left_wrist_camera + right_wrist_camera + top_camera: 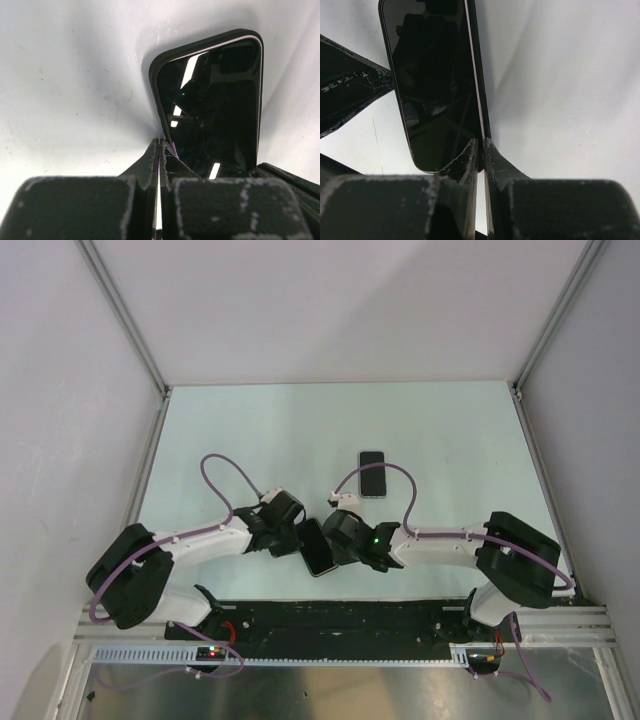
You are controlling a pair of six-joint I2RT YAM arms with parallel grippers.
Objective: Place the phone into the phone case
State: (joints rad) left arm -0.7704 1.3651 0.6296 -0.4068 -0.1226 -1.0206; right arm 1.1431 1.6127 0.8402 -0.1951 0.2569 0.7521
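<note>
Phone (317,547) sits at lower centre of the overhead view, screen up, between both arms. The left gripper (159,161) has its jaws pressed together, tips against the phone's long edge. The right gripper (481,150) shows only a thin slit at the phone's long edge; I cannot tell whether it grips. Farther up, what looks like the phone case (372,474) lies flat on the table (460,440).

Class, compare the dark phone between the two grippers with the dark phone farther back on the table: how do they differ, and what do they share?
The near phone lies askew; the far phone lies square to the table. The near phone sits between the left gripper and right gripper; the far phone lies alone. Near phone's rim is black, far phone's pale. Both are dark rectangles.
</note>
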